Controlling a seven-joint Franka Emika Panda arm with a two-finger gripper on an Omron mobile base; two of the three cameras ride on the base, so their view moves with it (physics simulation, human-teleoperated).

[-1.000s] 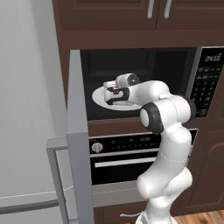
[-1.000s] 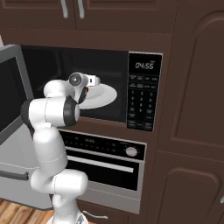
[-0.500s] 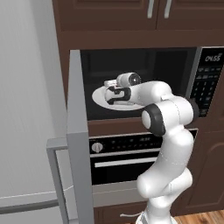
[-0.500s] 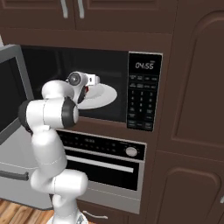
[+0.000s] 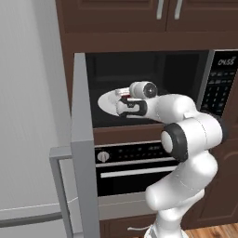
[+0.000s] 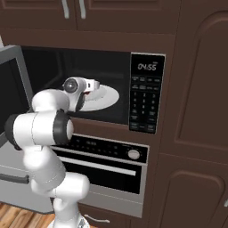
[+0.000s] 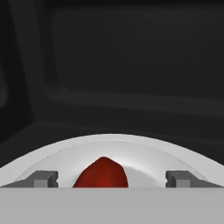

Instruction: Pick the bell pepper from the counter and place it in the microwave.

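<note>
The microwave (image 5: pixel 218 88) (image 6: pixel 144 100) stands with its grey door (image 5: pixel 83 139) swung open to the left. My gripper (image 5: pixel 122 95) (image 6: pixel 94 85) (image 7: pixel 111 179) reaches into the black cavity, just over the white round plate (image 5: pixel 107 100) (image 6: pixel 109 95) (image 7: pixel 175 153). Its jaws are open wide. The small red bell pepper (image 7: pixel 103 173) lies on the plate between the two fingertips (image 7: pixel 43 178), apart from both. A sliver of its red shows under the hand (image 5: pixel 124 98). The counter is out of view.
The open door juts out toward me at the left. Below the microwave is a knobbed oven (image 5: pixel 139 167) (image 6: pixel 107 164) with a bar handle. Dark cabinets (image 6: pixel 196 133) stand above and to the right, and a grey fridge (image 5: pixel 28 116) is on the left.
The jaws have gone from shut to wide open, letting the bell pepper go onto the plate. The arm has drawn back a little.
</note>
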